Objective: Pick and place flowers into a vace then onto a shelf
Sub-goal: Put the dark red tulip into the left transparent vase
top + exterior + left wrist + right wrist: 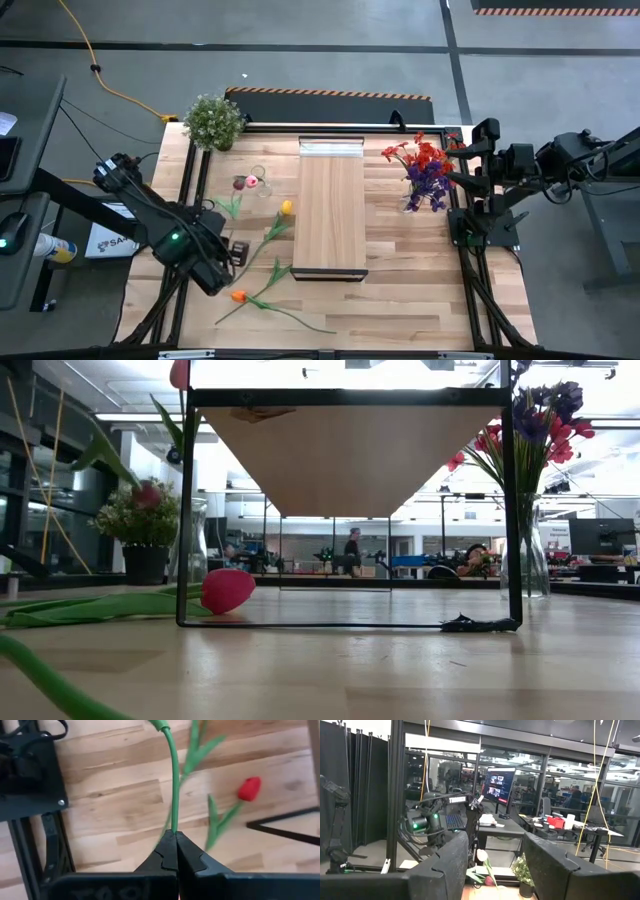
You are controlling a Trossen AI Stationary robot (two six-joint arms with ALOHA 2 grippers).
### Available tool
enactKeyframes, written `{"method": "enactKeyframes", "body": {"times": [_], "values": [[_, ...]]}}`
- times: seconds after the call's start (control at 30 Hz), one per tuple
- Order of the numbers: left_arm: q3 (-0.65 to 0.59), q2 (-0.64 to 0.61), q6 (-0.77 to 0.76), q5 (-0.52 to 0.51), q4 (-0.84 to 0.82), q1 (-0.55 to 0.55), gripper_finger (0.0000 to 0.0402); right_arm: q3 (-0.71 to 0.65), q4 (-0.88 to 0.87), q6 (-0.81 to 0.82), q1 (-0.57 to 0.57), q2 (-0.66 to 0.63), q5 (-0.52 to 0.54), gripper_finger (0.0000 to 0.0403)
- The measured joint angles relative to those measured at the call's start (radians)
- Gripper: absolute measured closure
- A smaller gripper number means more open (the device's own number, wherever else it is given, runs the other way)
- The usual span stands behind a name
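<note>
Left wrist view: left gripper (172, 851) seen pinched shut on a green stem (174, 785) rising straight from between the fingertips.
Flower head: not made out past the fingers.
Right gripper (495, 857): parked with fingers apart, nothing between them, near the vase (415, 200) of red and purple flowers.
Shelf (331, 210): well off from both sets of fingers.
Advice: judged best kept pinched low, lifted slowly, stem upright toward a vase mouth.

shelf: long light-wood board (332, 210), raised at table centre
vase: clear glass, red and purple flowers (426, 168), at 3 o'clock
loose stems: yellow (286, 208), orange (238, 296), pink (251, 182), at 9 o'clock
</note>
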Motion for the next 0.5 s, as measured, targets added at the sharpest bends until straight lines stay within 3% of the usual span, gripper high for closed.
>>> {"method": "enactKeyframes", "body": {"times": [0.5], "values": [[0.164, 0.000, 0.166, 0.037, 0.029, 0.000, 0.0380, 0.000, 0.001, 0.000, 0.000, 0.000, 0.000, 0.0222]]}}
